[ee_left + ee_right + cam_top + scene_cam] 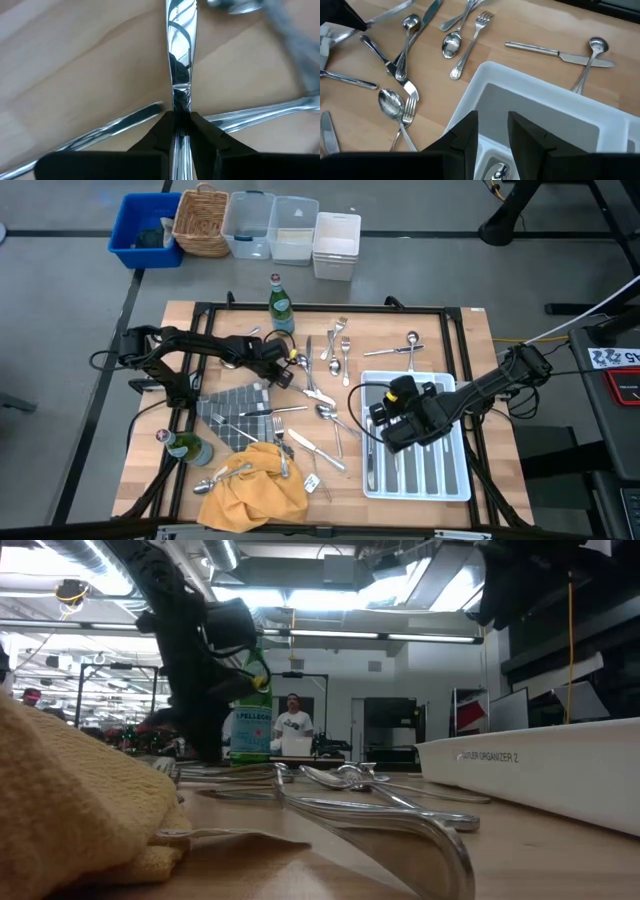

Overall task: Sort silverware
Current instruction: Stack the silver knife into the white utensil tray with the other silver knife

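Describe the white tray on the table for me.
The white plastic cutlery organizer lies flat on the wooden table's right side, with long parallel slots and one crosswise compartment at its far end. Printed lettering runs along its side wall. One utensil lies in its leftmost slot. The right hand hovers over its far-left corner, fingers apart.

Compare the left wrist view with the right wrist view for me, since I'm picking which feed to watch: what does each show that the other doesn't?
Only the left wrist view shows the left gripper up close, jaws shut on a shiny utensil handle.

Only the right wrist view shows the right gripper, jaws open and empty over the white tray, plus a fork and a knife beyond it.

Both show scattered silverware on the wooden table.
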`<action>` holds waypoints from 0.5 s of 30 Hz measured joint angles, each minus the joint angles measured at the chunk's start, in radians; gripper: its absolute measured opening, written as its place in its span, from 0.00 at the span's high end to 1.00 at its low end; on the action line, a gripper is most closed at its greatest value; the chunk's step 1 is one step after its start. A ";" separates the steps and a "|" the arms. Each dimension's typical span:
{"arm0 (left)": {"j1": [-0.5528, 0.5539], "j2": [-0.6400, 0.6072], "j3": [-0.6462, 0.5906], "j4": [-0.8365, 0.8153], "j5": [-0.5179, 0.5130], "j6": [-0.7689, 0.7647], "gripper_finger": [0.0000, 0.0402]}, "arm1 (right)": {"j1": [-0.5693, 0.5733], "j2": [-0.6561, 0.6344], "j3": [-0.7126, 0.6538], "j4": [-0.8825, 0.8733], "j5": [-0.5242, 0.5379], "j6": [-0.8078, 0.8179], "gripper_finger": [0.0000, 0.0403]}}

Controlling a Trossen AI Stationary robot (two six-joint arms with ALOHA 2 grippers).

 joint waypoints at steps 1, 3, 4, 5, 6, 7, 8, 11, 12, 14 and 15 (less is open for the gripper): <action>0.000 0.000 0.000 0.020 0.013 -0.003 0.92 | -0.006 -0.001 0.000 0.006 -0.003 0.000 0.73; 0.000 -0.001 0.000 0.060 0.036 -0.004 0.92 | -0.012 -0.003 0.000 0.030 -0.005 0.000 0.73; 0.000 -0.001 0.000 0.082 0.050 -0.007 0.92 | -0.013 -0.007 0.000 0.040 -0.005 0.000 0.73; 0.000 -0.002 0.000 0.104 0.065 -0.014 0.92 | -0.013 -0.010 0.000 0.047 -0.004 0.000 0.73; 0.000 -0.002 0.000 0.123 0.080 -0.024 0.92 | -0.014 -0.013 0.000 0.053 -0.001 0.000 0.73; 0.000 -0.002 0.000 0.143 0.092 -0.035 0.92 | -0.019 -0.014 0.000 0.057 0.002 0.001 0.73; 0.000 -0.002 0.000 0.160 0.105 -0.046 0.91 | -0.019 -0.016 0.000 0.058 0.001 0.001 0.73; -0.001 -0.002 0.001 0.217 0.149 -0.060 0.91 | -0.019 -0.022 0.000 0.066 -0.001 0.002 0.73; -0.003 -0.002 0.001 0.231 0.164 -0.062 0.91 | -0.020 -0.025 0.000 0.065 0.004 0.002 0.73; -0.009 -0.002 0.001 0.266 0.191 -0.084 0.92 | -0.025 -0.025 0.000 0.065 0.008 0.002 0.73; -0.016 -0.002 0.001 0.283 0.197 -0.100 0.92 | -0.027 -0.025 0.000 0.064 0.009 0.002 0.73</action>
